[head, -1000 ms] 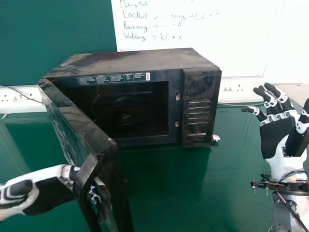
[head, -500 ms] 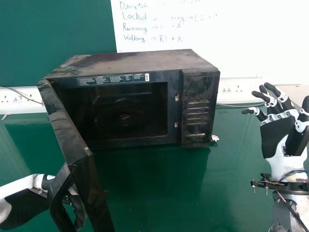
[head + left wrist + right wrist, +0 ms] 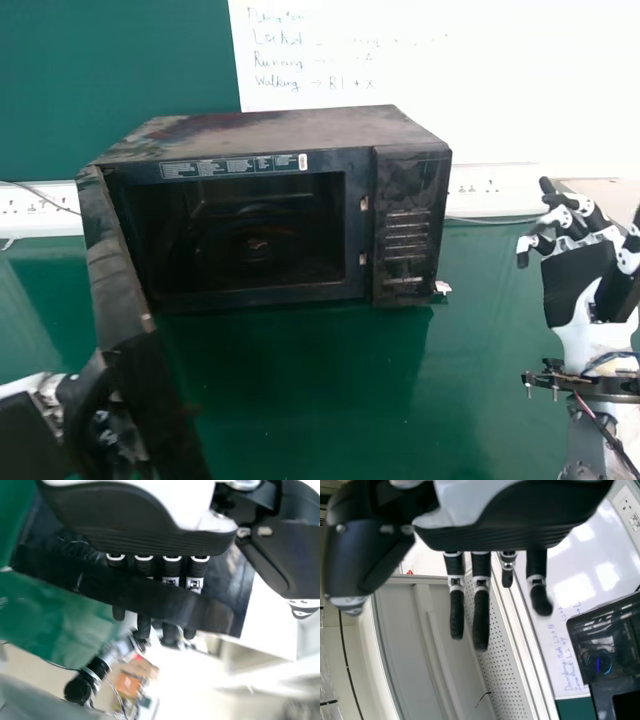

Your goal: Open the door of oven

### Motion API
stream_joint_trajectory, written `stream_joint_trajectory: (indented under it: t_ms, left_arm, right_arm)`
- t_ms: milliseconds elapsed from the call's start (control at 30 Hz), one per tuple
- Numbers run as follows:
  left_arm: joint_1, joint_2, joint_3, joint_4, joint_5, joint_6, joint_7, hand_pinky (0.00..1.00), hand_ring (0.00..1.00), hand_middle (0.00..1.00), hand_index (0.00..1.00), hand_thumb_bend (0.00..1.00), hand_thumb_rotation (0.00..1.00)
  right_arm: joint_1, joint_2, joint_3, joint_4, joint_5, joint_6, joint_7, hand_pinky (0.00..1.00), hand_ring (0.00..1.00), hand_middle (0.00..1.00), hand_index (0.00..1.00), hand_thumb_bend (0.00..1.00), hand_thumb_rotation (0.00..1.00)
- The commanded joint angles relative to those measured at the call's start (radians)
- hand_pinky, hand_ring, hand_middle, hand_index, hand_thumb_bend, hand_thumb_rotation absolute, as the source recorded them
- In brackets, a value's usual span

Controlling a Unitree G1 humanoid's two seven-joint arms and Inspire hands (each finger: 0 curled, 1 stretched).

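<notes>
At the near left of the head view, the left hand (image 3: 30, 435) is at the handle (image 3: 88, 408) of the oven door (image 3: 108, 262). Its fingers (image 3: 144, 627) pass behind the handle and come out on the far side, nearly straight as far as the dim view lets me tell, while the thumb (image 3: 280, 560) stands well apart from them; the hand is hooked through rather than closed round it. The door is wide open, running from beside that hand back to the left side of the oven (image 3: 410, 200). The oven sits ahead and to the right of the same hand on the green table (image 3: 320, 400), its dark inside in plain sight. Well to the right of the oven is the right hand (image 3: 580, 285), fingers spread and slightly bent, holding nothing. Beyond both hands, a whiteboard (image 3: 430, 80) with handwriting rises behind the oven.
</notes>
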Motion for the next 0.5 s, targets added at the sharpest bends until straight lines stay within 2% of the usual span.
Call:
stream_joint_trajectory:
  t_ms: [0,67,100,133,167,200,233,267,333,367,400,433,467]
  left_arm:
    - [0.051,0.054,0.212,0.02,-0.132,0.112,-0.076,0.05,0.11,0.22,0.48,0.52,0.06]
    - [0.116,0.069,0.287,0.042,-0.135,0.141,-0.127,0.06,0.11,0.23,0.48,0.52,0.06]
    - [0.144,0.06,0.326,0.045,-0.144,0.134,-0.138,0.06,0.13,0.25,0.48,0.52,0.06]
    - [0.185,0.052,0.386,0.043,-0.133,0.134,-0.144,0.09,0.16,0.36,0.48,0.52,0.03]
    - [0.187,0.003,0.44,0.044,-0.148,0.108,-0.13,0.12,0.19,0.41,0.48,0.52,0.01]
    - [0.171,-0.057,0.481,0.04,-0.151,0.015,-0.134,0.15,0.23,0.42,0.5,0.52,0.01]
    - [0.132,-0.126,0.533,0.017,-0.114,-0.131,-0.122,0.18,0.27,0.43,0.52,0.52,0.0]
    - [0.156,-0.138,0.561,0.025,-0.107,-0.171,-0.13,0.18,0.27,0.45,0.51,0.52,0.0]
    - [0.278,-0.094,0.602,0.049,-0.085,-0.196,-0.141,0.11,0.19,0.47,0.49,0.52,0.0]
    - [0.296,-0.091,0.601,0.069,-0.097,-0.235,-0.146,0.11,0.2,0.47,0.48,0.52,0.0]
    - [0.304,-0.085,0.591,0.082,-0.101,-0.318,-0.146,0.14,0.23,0.44,0.5,0.52,0.0]
    - [0.328,-0.065,0.581,0.102,-0.111,-0.35,-0.146,0.12,0.21,0.45,0.49,0.52,0.0]
    - [0.354,-0.055,0.592,0.126,-0.109,-0.335,-0.146,0.09,0.16,0.46,0.48,0.52,0.0]
  right_arm:
    - [-0.005,-0.013,-0.002,-0.009,0.006,0.001,0.003,0.51,0.61,0.74,0.78,1.0,0.85]
    - [-0.006,-0.014,-0.002,-0.009,0.007,0.0,0.009,0.5,0.61,0.75,0.78,1.0,0.86]
    - [-0.006,-0.014,-0.002,-0.009,0.01,0.002,0.012,0.5,0.62,0.75,0.78,1.0,0.86]
    - [-0.006,-0.014,-0.002,-0.008,0.013,0.003,0.016,0.51,0.62,0.75,0.78,1.0,0.86]
    - [-0.006,-0.013,-0.001,-0.009,0.013,0.004,0.016,0.51,0.62,0.75,0.79,1.0,0.86]
    - [-0.006,-0.012,-0.001,-0.007,0.013,0.004,0.015,0.51,0.62,0.75,0.79,1.0,0.86]
    - [-0.006,-0.011,-0.002,-0.006,0.011,0.003,0.014,0.51,0.62,0.75,0.78,1.0,0.86]
    - [-0.007,-0.011,-0.002,-0.004,0.012,0.004,0.014,0.51,0.62,0.75,0.78,1.0,0.86]
    - [-0.007,-0.01,-0.003,-0.002,0.011,0.005,0.012,0.51,0.62,0.74,0.78,1.0,0.85]
    - [-0.007,-0.01,-0.004,-0.002,0.011,0.006,0.012,0.51,0.62,0.75,0.78,1.0,0.86]
    - [-0.007,-0.01,-0.004,-0.002,0.012,0.007,0.012,0.51,0.62,0.75,0.78,1.0,0.85]
    - [-0.008,-0.01,-0.005,-0.001,0.012,0.007,0.011,0.51,0.62,0.75,0.78,1.0,0.85]
    - [-0.008,-0.011,-0.006,0.0,0.014,0.007,0.014,0.51,0.62,0.75,0.78,1.0,0.85]
